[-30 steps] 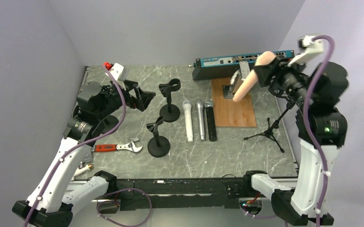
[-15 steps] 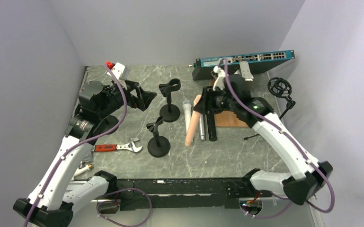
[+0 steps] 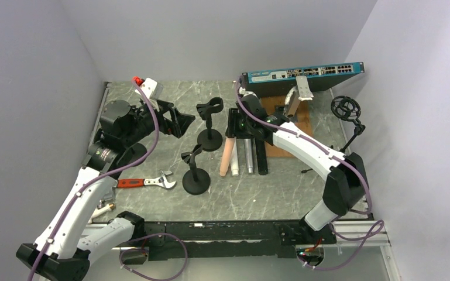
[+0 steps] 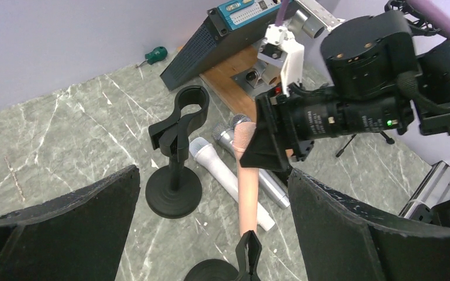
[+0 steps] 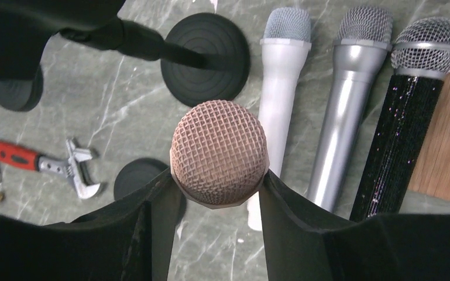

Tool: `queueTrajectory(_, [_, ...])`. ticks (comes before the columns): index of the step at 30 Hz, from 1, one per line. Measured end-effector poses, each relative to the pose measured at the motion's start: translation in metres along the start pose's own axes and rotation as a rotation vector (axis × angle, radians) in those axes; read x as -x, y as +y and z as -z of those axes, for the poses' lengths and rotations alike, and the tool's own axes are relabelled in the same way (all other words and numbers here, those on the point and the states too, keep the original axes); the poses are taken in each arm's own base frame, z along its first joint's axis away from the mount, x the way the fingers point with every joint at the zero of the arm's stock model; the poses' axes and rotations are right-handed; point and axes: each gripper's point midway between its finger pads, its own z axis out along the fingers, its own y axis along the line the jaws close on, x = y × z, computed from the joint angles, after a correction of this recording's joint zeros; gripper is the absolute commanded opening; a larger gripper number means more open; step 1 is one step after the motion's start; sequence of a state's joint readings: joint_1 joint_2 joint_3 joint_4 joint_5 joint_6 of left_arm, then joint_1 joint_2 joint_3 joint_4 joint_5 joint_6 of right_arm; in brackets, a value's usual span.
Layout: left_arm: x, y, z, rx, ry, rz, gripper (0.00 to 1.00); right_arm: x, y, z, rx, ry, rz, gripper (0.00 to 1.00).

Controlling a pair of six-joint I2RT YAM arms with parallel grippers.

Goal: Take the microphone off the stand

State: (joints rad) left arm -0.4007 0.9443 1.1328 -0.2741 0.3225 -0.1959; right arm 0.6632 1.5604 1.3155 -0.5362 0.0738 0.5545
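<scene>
Item one, the pink microphone (image 3: 227,157): we found it gripped at its mesh head by the right gripper (image 5: 216,175), whose two fingers were closed against either side of the head. Its handle slanted down and toward the near edge. It sat just beside the white microphone (image 3: 234,158) and between that and the near desk stand (image 3: 195,172). We could not tell whether its tail touched the table (image 3: 251,193). It was apart from both desk stands and well apart from the tripod stand (image 3: 344,108) at the right edge, which carried a round ring mount. Item two, the left gripper (image 3: 175,122): we logged it with its jaws spread wide and gripping nothing, hovering over the left part of the table and facing the far desk stand (image 3: 209,126). Item three, three microphones laid side by side with heads toward the far wall: the white one, a silver microphone (image 3: 248,157) and a black microphone (image 3: 261,158). The black one lay along the edge of a wooden board (image 3: 306,120). Item four, two black desk stands on round bases, each upright with a clip on top. Item five, a network switch (image 3: 301,73) along the far wall. Item six, a wrench (image 3: 146,182) with a red handle near the left arm. Item seven, a green-handled screwdriver (image 4: 154,56) by the wall, seen from the left wrist only.
</scene>
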Motion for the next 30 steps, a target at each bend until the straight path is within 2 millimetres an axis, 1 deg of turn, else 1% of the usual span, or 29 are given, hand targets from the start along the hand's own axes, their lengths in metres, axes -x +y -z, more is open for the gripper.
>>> queueTrajectory(3, [0.000, -0.001, 0.000, -0.002, 0.000, 0.000, 0.99, 0.003, 0.001, -0.012, -0.032, -0.027, 0.016, 0.00])
queueTrajectory(6, [0.000, -0.001, 0.000, -0.002, 0.000, 0.000, 0.99, 0.005, 0.001, -0.022, -0.038, -0.093, 0.054, 0.00])
queueTrajectory(10, [0.000, -0.002, 0.000, -0.003, 0.000, -0.001, 0.99, -0.002, -0.005, -0.039, -0.055, -0.145, 0.084, 0.00])
queueTrajectory(15, [-0.001, -0.005, -0.001, -0.012, 0.002, -0.003, 0.99, 0.003, -0.009, -0.059, -0.073, -0.216, 0.087, 0.00])
queueTrajectory(21, [0.000, -0.006, 0.000, -0.015, 0.000, -0.004, 0.99, 0.006, -0.012, -0.077, -0.067, -0.284, 0.086, 0.00])
queueTrajectory(25, [0.000, -0.007, 0.000, -0.016, -0.001, -0.005, 0.99, 0.006, -0.011, -0.095, -0.066, -0.311, 0.097, 0.00])
queueTrajectory(28, [0.000, -0.007, 0.000, -0.013, -0.002, -0.008, 0.99, 0.005, -0.014, -0.107, -0.075, -0.329, 0.122, 0.03])
queueTrajectory(30, [0.000, -0.007, 0.000, -0.012, -0.002, -0.013, 0.99, 0.004, -0.017, -0.117, -0.081, -0.337, 0.136, 0.11])
